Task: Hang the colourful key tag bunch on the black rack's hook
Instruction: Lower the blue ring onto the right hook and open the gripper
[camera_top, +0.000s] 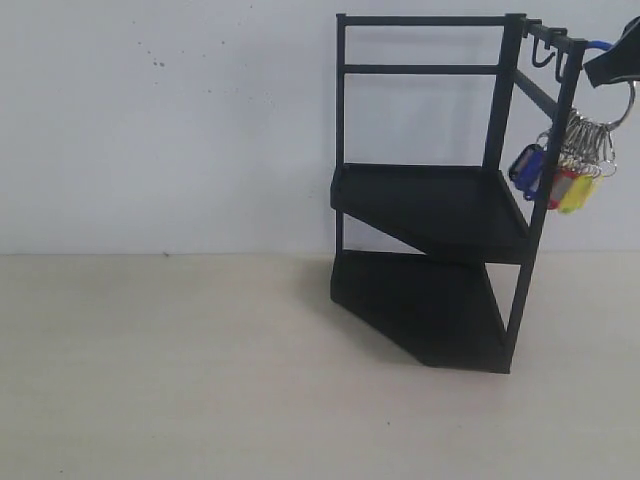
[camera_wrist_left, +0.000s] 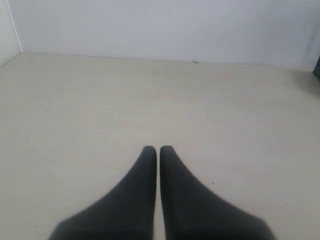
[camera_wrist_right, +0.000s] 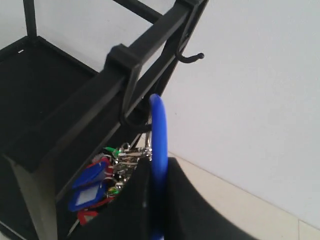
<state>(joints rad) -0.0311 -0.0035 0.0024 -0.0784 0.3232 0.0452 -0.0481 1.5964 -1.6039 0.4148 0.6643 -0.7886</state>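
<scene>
Here, the left gripper hovers over the pale table, fingers pressed together and empty; only its own wrist view shows it. The right gripper clamps the blue-sleeved ring of the colourful key tag bunch. The ring's top sits right at a hook, but whether it rests in it is unclear. Only the exterior view shows the whole black rack, standing near the table's far right corner by the white wall, with the tags dangling beside its right post.
</scene>
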